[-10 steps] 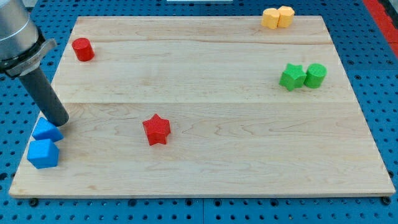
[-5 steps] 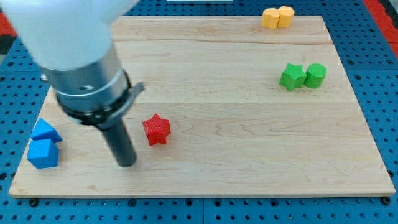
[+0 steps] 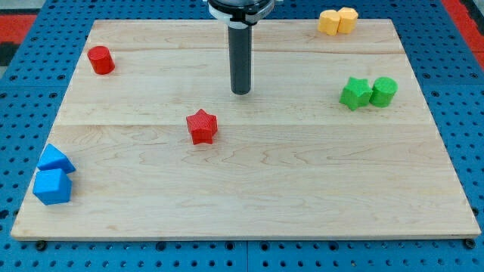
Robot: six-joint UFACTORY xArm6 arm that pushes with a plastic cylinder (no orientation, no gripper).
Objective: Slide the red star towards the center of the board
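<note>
The red star (image 3: 202, 126) lies on the wooden board (image 3: 302, 189), a little left of the board's middle. My tip (image 3: 240, 91) stands on the board above and to the right of the star, a short gap away and not touching it. The dark rod rises from the tip straight to the view's top edge.
A red cylinder (image 3: 100, 60) sits at the upper left. Two blue blocks (image 3: 53, 177) lie at the lower left corner. A green star (image 3: 355, 93) and green cylinder (image 3: 383, 91) sit at the right. Two yellow blocks (image 3: 337, 20) lie at the top right edge.
The red star has moved up and a little right, toward the board's middle. My tip went from the lower left of the star to above and right of it.
</note>
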